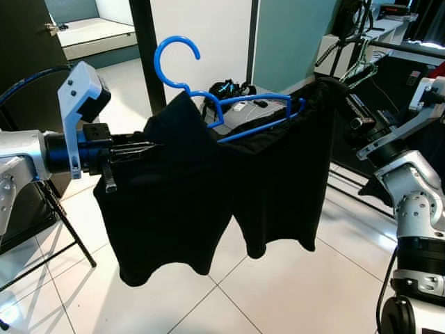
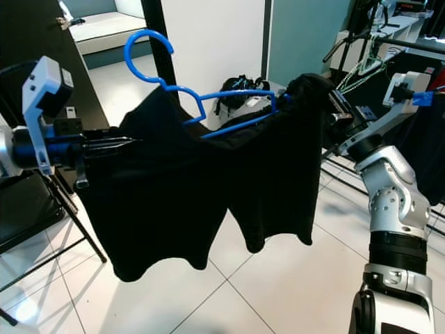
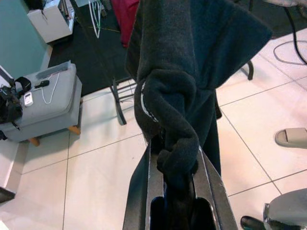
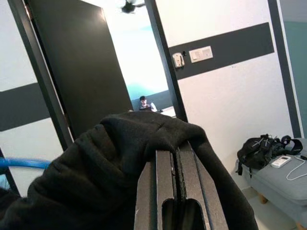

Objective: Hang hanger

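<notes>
A pair of black shorts hangs stretched between my two grippers at chest height. A blue plastic hanger sits in the waistband, its hook sticking up at the left and its bars showing above the sagging middle. My left gripper is shut on the left end of the waistband; the cloth bunches between its fingers. My right gripper is shut on the right end, with the fabric draped over its closed fingers.
A grey padded bench with a black bag on it stands behind the shorts. A black folding stand is at my left. A dark rack with cables is at the right. The floor is white tile.
</notes>
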